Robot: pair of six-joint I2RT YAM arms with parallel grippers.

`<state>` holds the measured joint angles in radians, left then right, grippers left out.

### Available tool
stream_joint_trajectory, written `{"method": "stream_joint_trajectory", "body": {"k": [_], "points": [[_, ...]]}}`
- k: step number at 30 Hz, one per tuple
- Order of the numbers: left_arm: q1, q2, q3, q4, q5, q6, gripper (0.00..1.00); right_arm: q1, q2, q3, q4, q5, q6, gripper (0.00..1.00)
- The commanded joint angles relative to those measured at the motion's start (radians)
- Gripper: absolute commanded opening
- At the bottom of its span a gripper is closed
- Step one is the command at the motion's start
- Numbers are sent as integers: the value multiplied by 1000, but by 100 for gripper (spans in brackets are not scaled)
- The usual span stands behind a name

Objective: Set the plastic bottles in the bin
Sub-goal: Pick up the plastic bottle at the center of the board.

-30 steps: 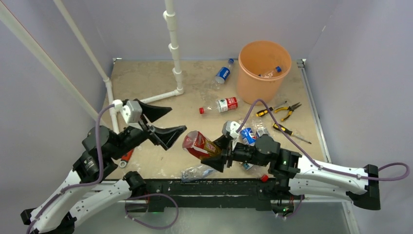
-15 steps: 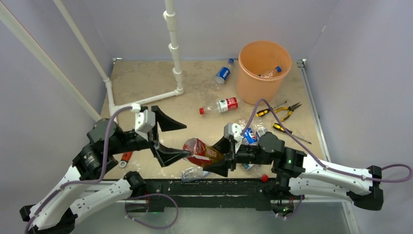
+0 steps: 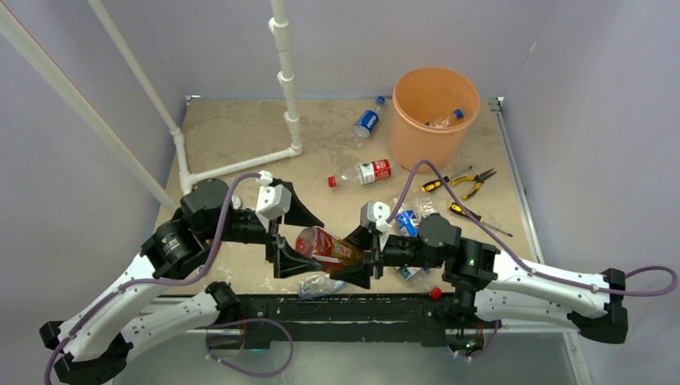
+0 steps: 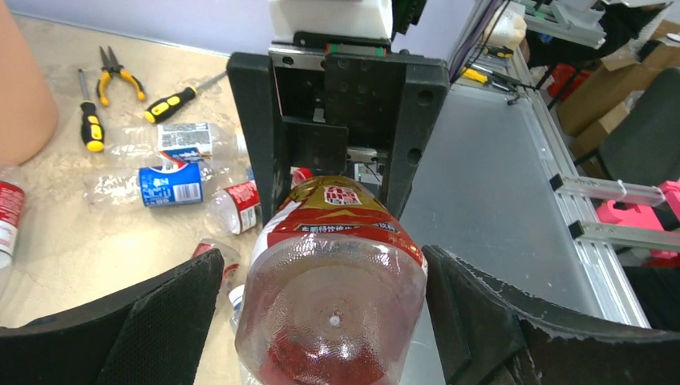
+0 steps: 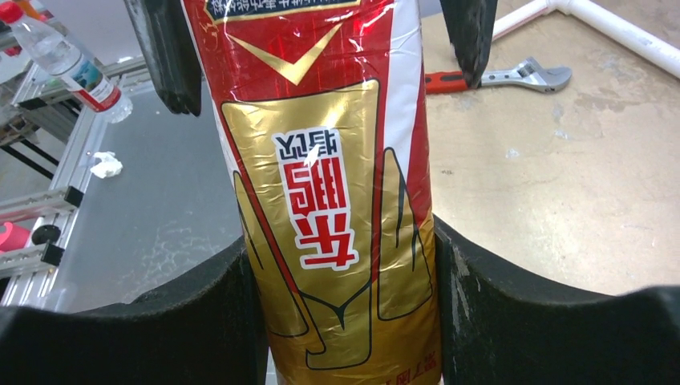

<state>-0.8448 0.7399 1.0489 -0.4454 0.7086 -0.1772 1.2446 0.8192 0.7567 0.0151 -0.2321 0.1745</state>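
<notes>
Held bottle: a red-and-gold bottle (image 3: 325,247) (image 4: 333,297) (image 5: 329,200), off the table, between the two grippers at the near edge.
Long axis: roughly level, running from one gripper to the other.
Pointing: clear base toward the left gripper (image 3: 306,241) (image 4: 322,257); neck end hidden inside the right gripper (image 3: 346,257) (image 5: 341,241).
Right gripper: clamped on the label, one finger pressed to each side.
Left gripper: spread wide, a finger on either side of the base, with a gap showing on one side only.
Bin (image 3: 409,132): well apart from the right gripper, far behind it, upright, with a blue-capped bottle (image 3: 447,119) inside.
In between: a cluster of bottles (image 3: 409,220) just behind the right gripper, then screwdrivers (image 3: 469,212) and pliers (image 3: 475,180).
Other bottles: a red-labelled one (image 3: 365,172) lying beyond both grippers; a blue-labelled one (image 3: 369,120) beside the bin; a crushed clear one (image 3: 321,283) under the held bottle.
Wrench (image 5: 497,78): on the table, past the right gripper's fingers.
</notes>
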Motion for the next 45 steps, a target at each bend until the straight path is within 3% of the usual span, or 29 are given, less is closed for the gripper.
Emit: {"method": "stream_joint_trajectory", "body": {"k": [1,8,15,18,23,29,33,37,45], "points": [[-1,5,4,-9,87,30,92,1,-13,56,6,-51,-30,43],[0,5,-94,102,164,-15,81,1,-11,81,-13,-89,-22,43],[-1,5,-100,145,196,-42,62,1,21,101,-39,-97,-39,43],[0,6,-107,151,205,-42,46,1,28,108,-37,-99,-40,44],[0,-5,-122,181,216,-64,33,1,37,116,-38,-98,-43,46],[-1,-18,-121,196,201,-78,0,1,35,121,-21,-53,-38,65],[0,-37,-133,236,181,-100,0,1,39,126,-20,-36,-15,76],[-1,-44,-144,269,159,-118,0,1,33,130,-20,-12,2,98],[-1,-127,-187,374,-58,-172,0,1,-108,125,79,290,74,99]]}}
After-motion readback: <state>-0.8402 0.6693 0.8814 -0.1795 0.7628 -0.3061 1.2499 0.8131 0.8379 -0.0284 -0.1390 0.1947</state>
